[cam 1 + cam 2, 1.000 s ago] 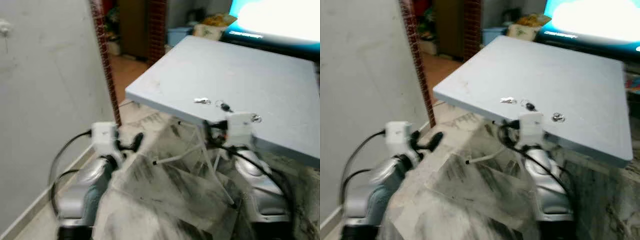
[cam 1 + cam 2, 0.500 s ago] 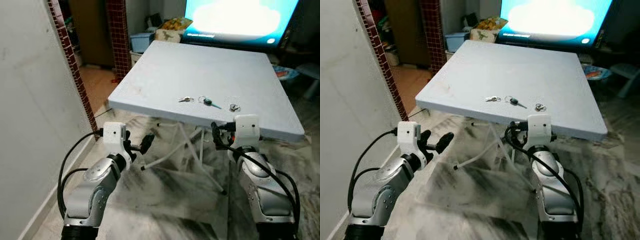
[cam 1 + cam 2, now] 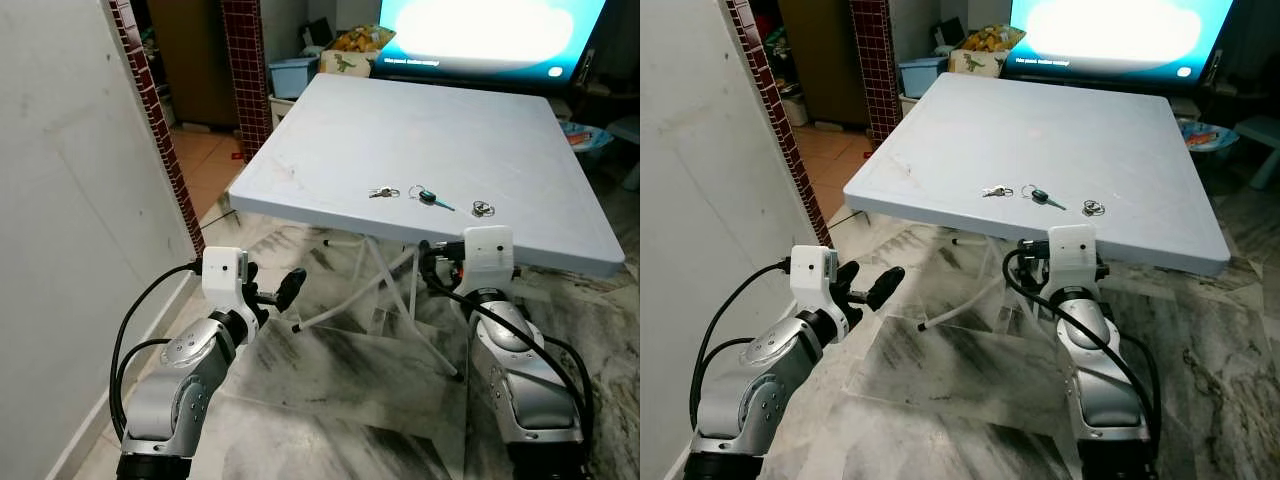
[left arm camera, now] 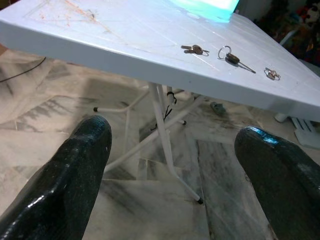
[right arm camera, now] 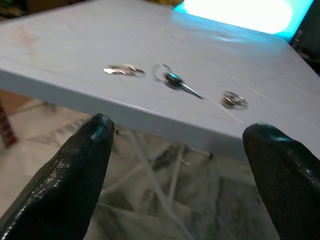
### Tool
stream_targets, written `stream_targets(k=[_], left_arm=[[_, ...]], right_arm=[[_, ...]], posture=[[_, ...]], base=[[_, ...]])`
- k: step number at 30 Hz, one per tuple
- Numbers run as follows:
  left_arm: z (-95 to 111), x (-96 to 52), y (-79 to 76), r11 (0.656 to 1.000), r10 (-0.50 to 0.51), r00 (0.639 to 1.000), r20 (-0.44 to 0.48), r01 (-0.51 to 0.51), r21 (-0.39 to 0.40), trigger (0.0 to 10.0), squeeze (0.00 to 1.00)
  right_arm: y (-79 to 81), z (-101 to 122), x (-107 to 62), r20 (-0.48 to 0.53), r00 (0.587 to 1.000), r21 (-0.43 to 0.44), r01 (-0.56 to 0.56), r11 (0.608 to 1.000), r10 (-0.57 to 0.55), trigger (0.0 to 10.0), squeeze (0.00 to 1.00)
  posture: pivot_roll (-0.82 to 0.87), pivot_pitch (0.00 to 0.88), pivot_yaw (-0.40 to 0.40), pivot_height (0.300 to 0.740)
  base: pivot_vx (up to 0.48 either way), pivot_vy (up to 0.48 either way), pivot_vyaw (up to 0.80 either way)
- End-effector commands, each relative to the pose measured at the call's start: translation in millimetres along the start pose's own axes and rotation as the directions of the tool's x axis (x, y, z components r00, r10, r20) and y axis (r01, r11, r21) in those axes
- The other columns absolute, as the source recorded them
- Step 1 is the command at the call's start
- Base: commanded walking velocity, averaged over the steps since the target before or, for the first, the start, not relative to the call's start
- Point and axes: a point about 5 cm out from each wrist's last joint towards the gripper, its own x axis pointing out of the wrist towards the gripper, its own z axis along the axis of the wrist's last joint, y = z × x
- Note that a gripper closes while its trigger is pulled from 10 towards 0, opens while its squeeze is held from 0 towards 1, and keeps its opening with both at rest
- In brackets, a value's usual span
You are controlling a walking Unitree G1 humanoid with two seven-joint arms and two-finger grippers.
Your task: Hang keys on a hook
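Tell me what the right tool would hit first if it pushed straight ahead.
Probably the top of the white table; the right tool, open, sits a little above it, tipped slightly down, the keys just beyond. Depth is uncertain.

Three sets of keys (image 3: 426,196) lie flat in a row (middle one dark-headed) near the surface's (image 3: 330,140) front edge.

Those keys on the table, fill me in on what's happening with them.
Nothing is handling them yet. Three small items lie in a row near the front edge of the grey folding table: a bunch of keys, a black-headed key on a ring and a small ring. The right gripper hangs open a little above that edge, facing them. The left gripper is open too, off to the left.
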Motion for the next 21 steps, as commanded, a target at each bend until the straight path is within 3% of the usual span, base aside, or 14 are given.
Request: stream_targets(k=[1, 4, 21], left_arm=[[2.9, -3.8, 1.9, 1.0, -0.007, 1.0, 0.02, 0.006, 0.013, 10.0, 0.0], [-0.8, -6.3, 4.3, 1.0, -0.005, 1.0, 0.012, 0.004, 0.013, 10.0, 0.0], [-5.8, -9.2, 6.8, 1.0, -0.01, 1.0, 0.0, 0.01, 0.004, 10.0, 0.0]], right_arm=[[-6.0, -5.4, 0.2, -0.026, 0.999, -0.01, 0.034, 0.999, -0.034, 10.0, 0.0], [-7.5, -7.2, -0.5, -0.028, 0.999, -0.026, 0.039, 0.999, -0.04, 10.0, 0.0], [-4.0, -11.9, 0.6, -0.041, 0.999, -0.02, 0.022, 1.0, -0.022, 10.0, 0.0]], posture=[[-0.03, 0.007, 0.015, 0.74], [-0.03, 0.007, 0.015, 0.74], [-0.03, 0.0, 0.014, 0.74]], base=[[0.0, 0.0, 0.0], [0.0, 0.0, 0.0], [0.291, 0.0, 0.0]])
